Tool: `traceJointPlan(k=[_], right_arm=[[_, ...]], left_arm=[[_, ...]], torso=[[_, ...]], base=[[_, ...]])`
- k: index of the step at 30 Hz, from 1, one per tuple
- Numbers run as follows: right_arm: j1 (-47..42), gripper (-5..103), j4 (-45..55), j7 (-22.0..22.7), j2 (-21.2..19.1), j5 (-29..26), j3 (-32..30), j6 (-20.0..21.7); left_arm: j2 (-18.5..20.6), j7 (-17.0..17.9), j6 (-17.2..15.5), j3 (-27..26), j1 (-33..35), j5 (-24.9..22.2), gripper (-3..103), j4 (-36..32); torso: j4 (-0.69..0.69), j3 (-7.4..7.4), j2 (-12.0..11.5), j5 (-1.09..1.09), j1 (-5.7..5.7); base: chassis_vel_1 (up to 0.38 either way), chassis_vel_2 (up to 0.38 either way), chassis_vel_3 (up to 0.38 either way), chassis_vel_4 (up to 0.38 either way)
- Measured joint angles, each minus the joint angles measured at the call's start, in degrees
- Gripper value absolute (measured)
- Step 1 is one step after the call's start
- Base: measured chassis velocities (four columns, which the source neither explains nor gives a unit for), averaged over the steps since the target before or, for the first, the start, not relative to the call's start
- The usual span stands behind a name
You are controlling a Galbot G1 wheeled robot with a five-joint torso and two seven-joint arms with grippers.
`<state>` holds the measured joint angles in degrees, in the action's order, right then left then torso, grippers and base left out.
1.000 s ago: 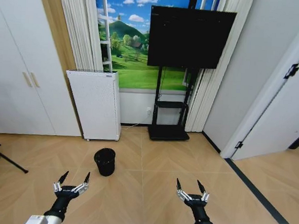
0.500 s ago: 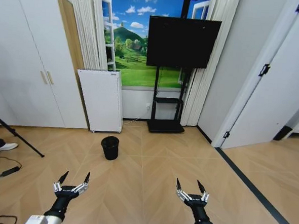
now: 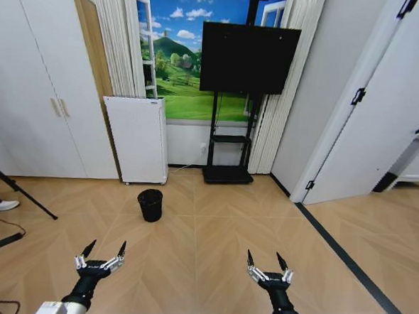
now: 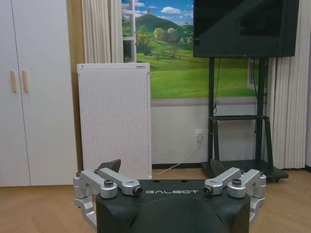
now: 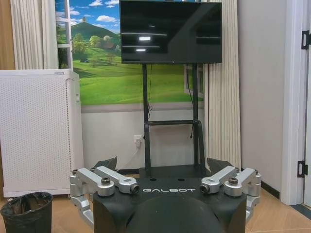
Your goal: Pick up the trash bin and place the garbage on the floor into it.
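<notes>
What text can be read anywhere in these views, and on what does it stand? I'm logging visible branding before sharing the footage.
"GALBOT" on the black wrist housing behind the left gripper.
"GALBOT" on the black wrist housing behind the right gripper.
The white air purifier has a small mark near its top edge, too small to read.
The TV, the trash bin and the doors carry no readable text.
</notes>
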<state>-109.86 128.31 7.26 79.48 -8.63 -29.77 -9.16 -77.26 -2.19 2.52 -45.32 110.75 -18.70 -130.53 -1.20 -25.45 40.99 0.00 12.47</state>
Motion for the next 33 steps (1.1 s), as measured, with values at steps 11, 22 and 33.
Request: traceJointPlan(k=[11, 22, 33], right_arm=[[-0.02, 100, 0.00, 0.00, 0.00, 0.00, 0.00, 0.00], [-0.02, 100, 0.00, 0.00, 0.00, 0.00, 0.00, 0.00], [-0.02, 100, 0.00, 0.00, 0.00, 0.00, 0.00, 0.00]], left_arm=[[0.00, -0.01, 0.00, 0.00, 0.00, 0.00, 100, 0.00], [0.00, -0.01, 0.00, 0.00, 0.00, 0.00, 100, 0.00], [0.00, -0.01, 0.00, 0.00, 0.00, 0.00, 100, 0.00]], torso=[[0.01, 0.00, 0.00, 0.00, -0.02], [0.01, 0.00, 0.01, 0.00, -0.02], [0.01, 0.01, 0.01, 0.00, -0.01]], base=[[0.000, 0.000, 0.000, 0.000], [0.000, 0.000, 0.000, 0.000], [0.000, 0.000, 0.000, 0.000]])
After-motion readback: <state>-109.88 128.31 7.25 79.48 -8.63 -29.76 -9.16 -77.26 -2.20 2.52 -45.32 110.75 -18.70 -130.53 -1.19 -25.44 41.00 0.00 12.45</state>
